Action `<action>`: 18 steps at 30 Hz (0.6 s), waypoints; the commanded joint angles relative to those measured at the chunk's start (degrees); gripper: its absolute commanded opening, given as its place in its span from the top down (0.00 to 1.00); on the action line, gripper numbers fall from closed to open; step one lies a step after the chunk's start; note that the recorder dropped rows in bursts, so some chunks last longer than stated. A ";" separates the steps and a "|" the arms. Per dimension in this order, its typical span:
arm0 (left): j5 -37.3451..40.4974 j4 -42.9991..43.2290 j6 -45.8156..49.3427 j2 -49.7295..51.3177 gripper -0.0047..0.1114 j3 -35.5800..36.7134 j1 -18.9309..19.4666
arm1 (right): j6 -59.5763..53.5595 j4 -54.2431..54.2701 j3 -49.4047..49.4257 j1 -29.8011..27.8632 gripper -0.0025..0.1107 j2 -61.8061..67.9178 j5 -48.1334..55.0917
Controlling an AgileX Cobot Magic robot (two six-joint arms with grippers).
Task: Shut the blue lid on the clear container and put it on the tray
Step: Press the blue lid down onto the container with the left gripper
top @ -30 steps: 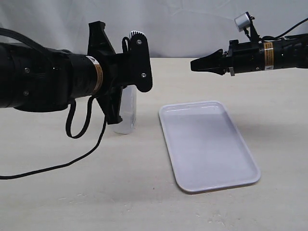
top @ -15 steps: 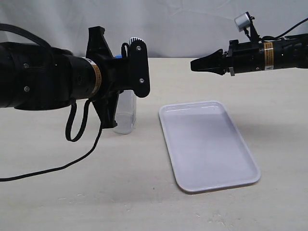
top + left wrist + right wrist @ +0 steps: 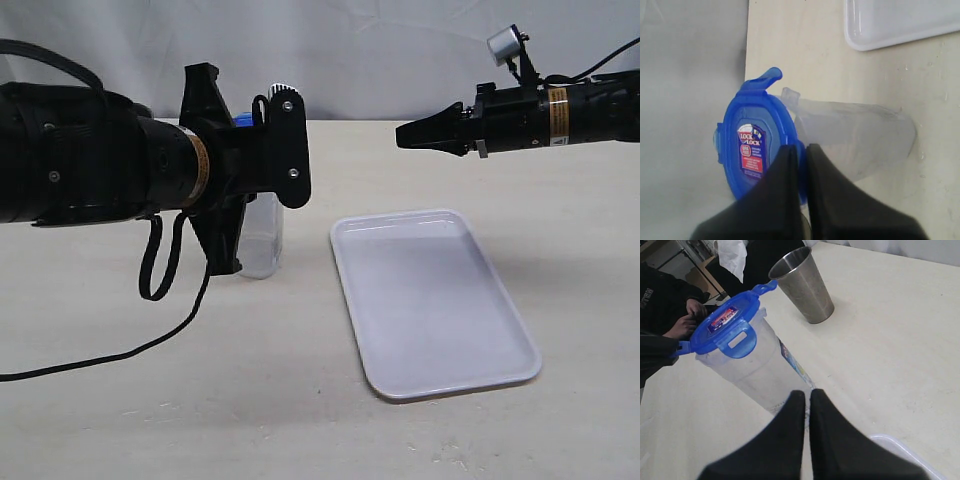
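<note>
The left arm has drawn back slightly, baring the lid [image 3: 243, 121] on the container [image 3: 263, 238], toward the tabletop's [image 3: 200, 400] far edge beside the tray [image 3: 430, 290]. The left pincer [image 3: 800, 149], at the lid's rim, and the right pincer [image 3: 402, 133] are both together. Closing looks unfinished; next, press the tabs down.

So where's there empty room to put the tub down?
The whole white tray is bare. So is the table in front, between the tray and the black cable. It is crowded around the clear container, where the left pincer touches the blue lid, with a steel cup close by.
</note>
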 commanded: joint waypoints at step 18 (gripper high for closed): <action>1.98 -1.60 0.98 -0.52 0.81 0.07 -0.07 | -0.51 -0.01 0.25 -0.05 0.94 -0.62 -0.31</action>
